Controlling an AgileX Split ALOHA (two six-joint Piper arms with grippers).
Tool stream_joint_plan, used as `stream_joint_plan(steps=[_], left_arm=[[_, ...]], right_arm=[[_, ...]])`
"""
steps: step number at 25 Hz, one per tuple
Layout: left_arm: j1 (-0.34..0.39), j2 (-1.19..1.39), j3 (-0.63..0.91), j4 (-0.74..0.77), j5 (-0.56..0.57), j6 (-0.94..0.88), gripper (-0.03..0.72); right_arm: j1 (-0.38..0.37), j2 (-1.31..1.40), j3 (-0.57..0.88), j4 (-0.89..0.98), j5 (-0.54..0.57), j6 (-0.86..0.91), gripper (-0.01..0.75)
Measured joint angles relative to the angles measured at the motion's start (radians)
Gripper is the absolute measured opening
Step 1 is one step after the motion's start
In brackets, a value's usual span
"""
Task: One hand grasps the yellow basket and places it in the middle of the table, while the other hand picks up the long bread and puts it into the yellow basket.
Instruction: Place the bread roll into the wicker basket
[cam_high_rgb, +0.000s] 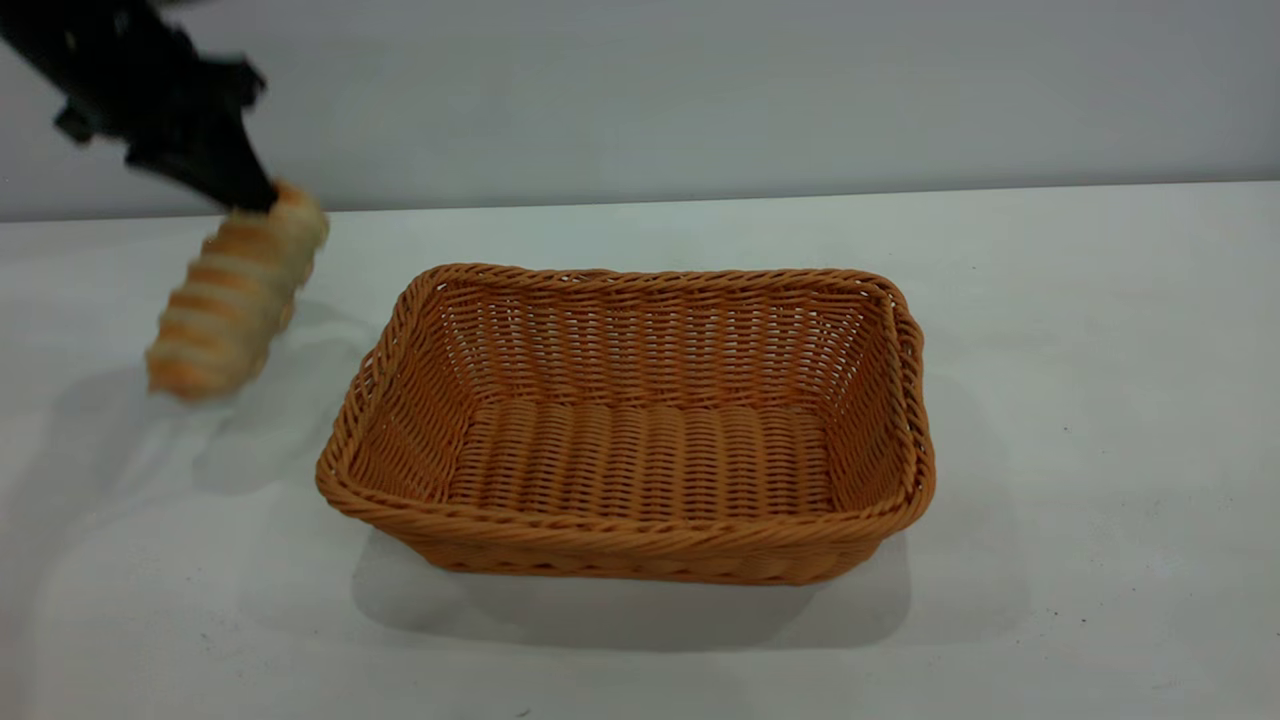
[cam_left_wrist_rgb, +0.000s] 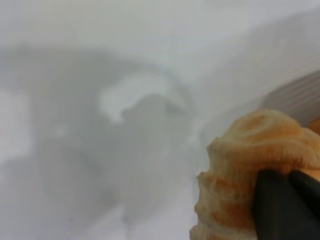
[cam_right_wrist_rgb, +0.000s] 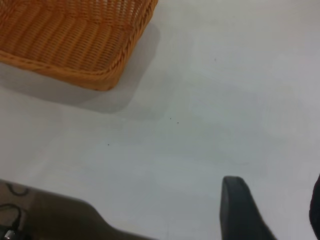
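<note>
The yellow basket (cam_high_rgb: 640, 420) stands empty in the middle of the table (cam_high_rgb: 1080, 420). My left gripper (cam_high_rgb: 245, 195) is at the far left, above the table, shut on one end of the long bread (cam_high_rgb: 235, 290), which hangs down tilted, left of the basket and clear of the tabletop. In the left wrist view the bread (cam_left_wrist_rgb: 245, 175) fills the corner with a black finger (cam_left_wrist_rgb: 280, 210) pressed on it. My right gripper (cam_right_wrist_rgb: 272, 210) is out of the exterior view; its wrist view shows it open and empty over bare table, apart from the basket's corner (cam_right_wrist_rgb: 100, 45).
A grey wall runs behind the table's far edge. The table's near edge and some cabling (cam_right_wrist_rgb: 12, 210) show in the right wrist view. Open tabletop lies to the right of the basket and in front of it.
</note>
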Motion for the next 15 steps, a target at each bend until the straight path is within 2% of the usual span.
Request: stream_joint_plan(steps=[4,7,12,13,15], left_arm=[[-0.013,-0.028,-0.071,-0.112,0.095,0.051,0.027],[-0.058,-0.030,-0.119,-0.166,0.139,0.083,0.027],[-0.190,-0.030,-0.169,-0.164,0.154,0.095,0.026],[-0.250,-0.030,-0.178,-0.151,0.149,0.097,0.026],[-0.316,-0.026,-0.178,-0.130,0.140,0.097,0.026]], right_arm=[[0.000,0.000,0.000,-0.001,0.000,0.000,0.319],[0.000,0.000,0.000,-0.001,-0.001,0.000,0.319],[0.000,0.000,0.000,-0.001,-0.001,0.000,0.319],[0.000,0.000,0.000,-0.001,-0.001,0.000,0.319],[0.000,0.000,0.000,-0.001,-0.001,0.000,0.319]])
